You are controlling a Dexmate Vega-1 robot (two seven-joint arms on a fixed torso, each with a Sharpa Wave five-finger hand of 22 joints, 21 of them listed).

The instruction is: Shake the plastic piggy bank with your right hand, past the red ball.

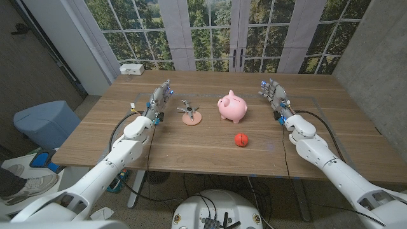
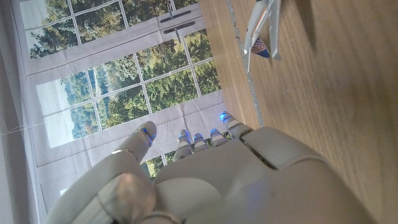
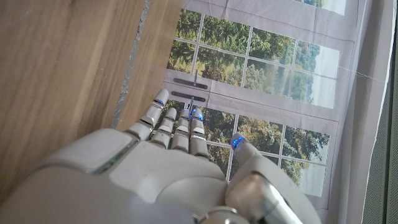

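A pink plastic piggy bank [image 1: 233,106] stands near the middle of the wooden table [image 1: 210,149], snout toward the robot's left. The red ball [image 1: 241,139] lies in front of it, closer to the robot. My right hand [image 1: 273,95] is raised to the right of the piggy bank, apart from it, fingers straight and holding nothing; the right wrist view shows its palm [image 3: 168,168]. My left hand [image 1: 159,98] is up at the left side, fingers extended and empty, its palm [image 2: 211,180] seen in the left wrist view.
A small metal figure on a round wooden base [image 1: 190,114] stands between my left hand and the piggy bank; a grey and blue piece [image 2: 264,28] appears on the wood in the left wrist view. A white box [image 1: 131,68] sits at the table's far left corner.
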